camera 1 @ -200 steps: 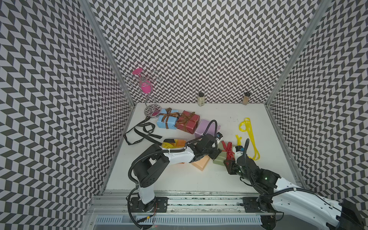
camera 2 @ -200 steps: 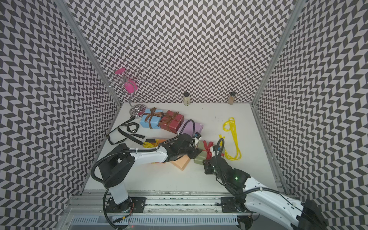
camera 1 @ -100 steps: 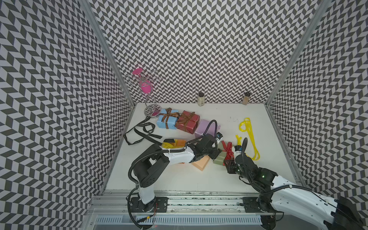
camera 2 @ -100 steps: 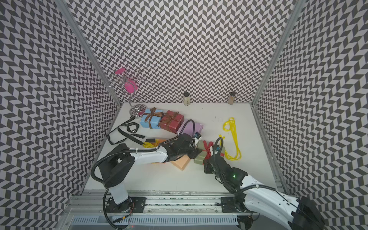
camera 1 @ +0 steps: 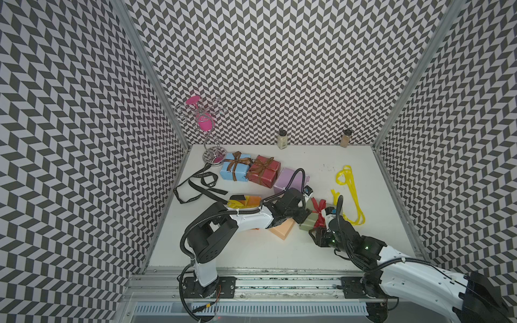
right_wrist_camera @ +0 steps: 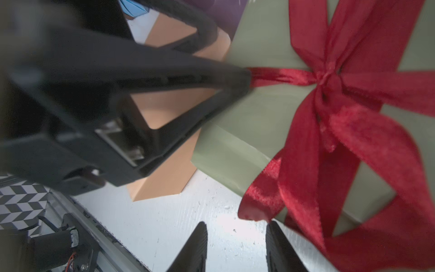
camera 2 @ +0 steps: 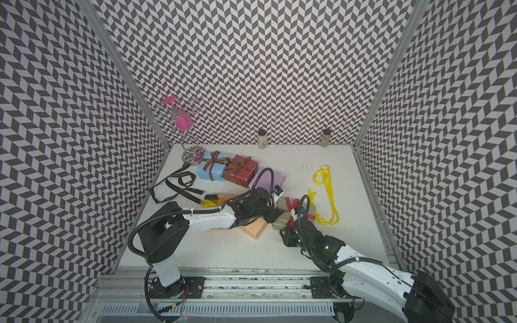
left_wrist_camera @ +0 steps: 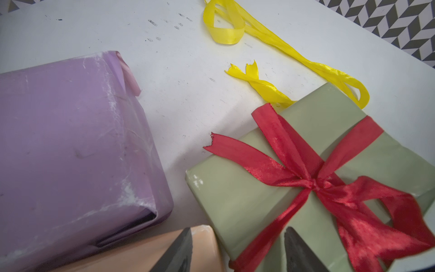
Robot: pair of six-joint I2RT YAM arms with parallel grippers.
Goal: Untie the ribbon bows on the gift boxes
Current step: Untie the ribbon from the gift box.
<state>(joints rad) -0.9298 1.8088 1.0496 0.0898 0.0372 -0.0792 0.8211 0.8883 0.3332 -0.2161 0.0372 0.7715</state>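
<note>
Satin shines on the red bow (left_wrist_camera: 313,186), a crinkled ribbon knotted at the middle of the olive green box (left_wrist_camera: 247,200), with its bands crossing smooth matte paper. The flat rectangular box lies just off the centre of the white tabletop (camera 1: 251,251), toward four o'clock. It sits askew, one corner toward the scuffed lilac box (left_wrist_camera: 70,153) at its eleven o'clock, and the arms hide too much to tell its long axis. One frayed tail of the bow reaches past the box's edge on that side.

The left gripper (left_wrist_camera: 239,229) comes in from nine o'clock with jaws spread, one fingertip over the peach box (left_wrist_camera: 164,247) and the other over the olive paper beside a ribbon band. The right gripper (right_wrist_camera: 236,223) sits at the box's five o'clock with jaws parted over bare tabletop, clasping nothing. A fold of red ribbon hangs just beside one of its fingertips. A limp yellow ribbon (left_wrist_camera: 266,89) lies loose at three o'clock.
</note>
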